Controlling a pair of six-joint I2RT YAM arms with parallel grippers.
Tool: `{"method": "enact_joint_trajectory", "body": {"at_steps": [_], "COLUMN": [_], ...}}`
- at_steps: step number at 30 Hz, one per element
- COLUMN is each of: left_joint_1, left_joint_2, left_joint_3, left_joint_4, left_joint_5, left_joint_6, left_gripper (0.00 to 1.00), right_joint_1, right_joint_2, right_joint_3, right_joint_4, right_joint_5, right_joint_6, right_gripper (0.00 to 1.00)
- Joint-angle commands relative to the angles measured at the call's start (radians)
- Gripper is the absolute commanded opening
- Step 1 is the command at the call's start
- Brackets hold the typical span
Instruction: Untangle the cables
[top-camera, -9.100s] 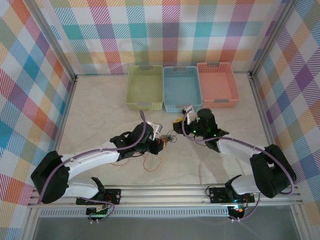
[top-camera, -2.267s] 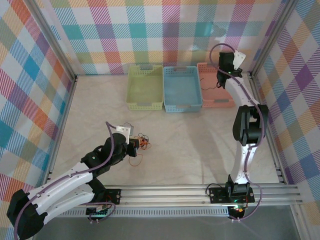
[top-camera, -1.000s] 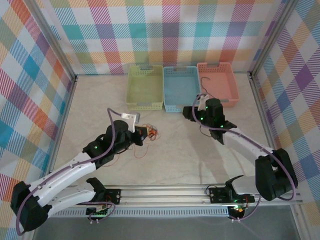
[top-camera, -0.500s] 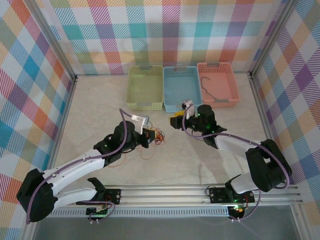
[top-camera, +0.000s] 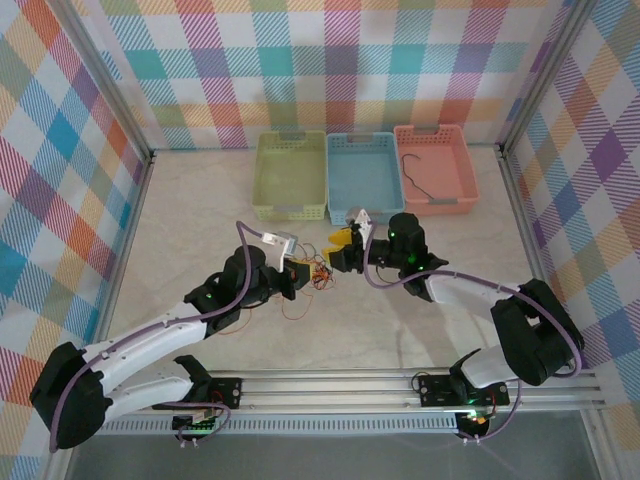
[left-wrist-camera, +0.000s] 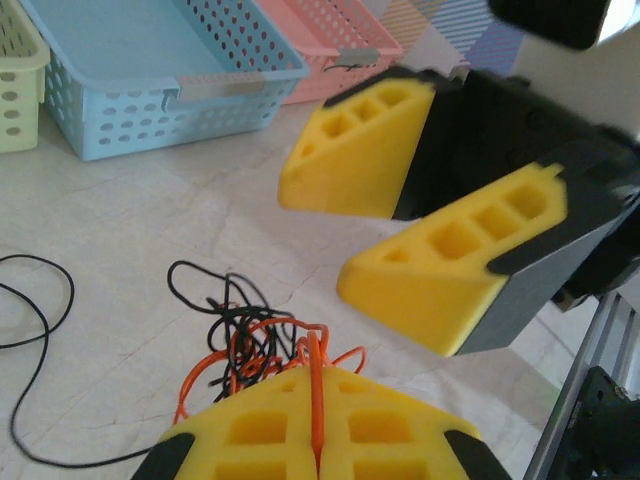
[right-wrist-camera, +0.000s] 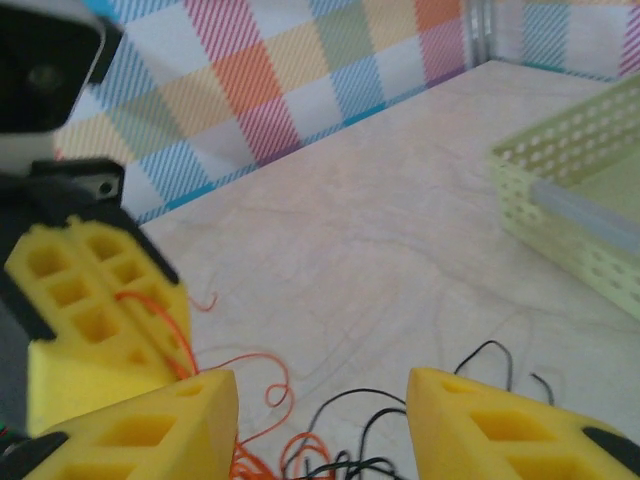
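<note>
Three baskets: green basket (top-camera: 290, 175), blue basket (top-camera: 365, 175) and pink basket (top-camera: 447, 170) stand in a row at the far side.
Right arm (top-camera: 470, 290): I see it back from over the pink basket, now at the tangle (top-camera: 318, 277).
Right gripper (top-camera: 338, 250): jaws partly apart, empty, facing the heap.
Left gripper (left-wrist-camera: 316, 395): clamped on a red-orange cable (left-wrist-camera: 314, 355).
Black cable (top-camera: 413, 178): lies in the pink basket.
Remaining cables: knotted in the air, between both grippers.
Meaning: I judge one strand sorted and the next pull due.
</note>
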Motion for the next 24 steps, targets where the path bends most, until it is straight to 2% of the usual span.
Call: {"method": "enact_joint_trajectory", "body": {"at_steps": [1, 6, 9, 12, 16, 24], "left_joint_1": [0.007, 0.006, 0.006, 0.006, 0.007, 0.006], "left_joint_2": [-0.038, -0.094, -0.112, -0.117, -0.117, -0.138], "left_joint_3": [-0.017, -0.032, -0.039, -0.038, -0.034, -0.035], "left_joint_4": [0.022, -0.014, -0.028, -0.033, -0.047, -0.061], "left_joint_5": [-0.004, -0.098, -0.133, -0.146, -0.162, -0.172], "left_joint_6": [0.016, 0.015, 0.013, 0.013, 0.012, 0.012], "left_gripper": [0.00, 0.00, 0.00, 0.00, 0.00, 0.00], "right_joint_1": [0.000, 0.000, 0.000, 0.000, 0.003, 0.010], "right_joint_2": [-0.021, -0.036, -0.059, -0.066, -0.032, 0.028], "right_joint_3": [0.024, 0.026, 0.015, 0.015, 0.021, 0.068], "right_joint_4": [-0.063, -0.079, -0.076, -0.089, -0.069, -0.141], "right_joint_5": [-0.034, -0.059, -0.059, -0.058, -0.122, -0.131], "right_joint_6": [-0.093, -0.108, -0.114, -0.125, -0.132, -0.184], "right_gripper": [0.44, 0.41, 0.44, 0.48, 0.53, 0.54]}}
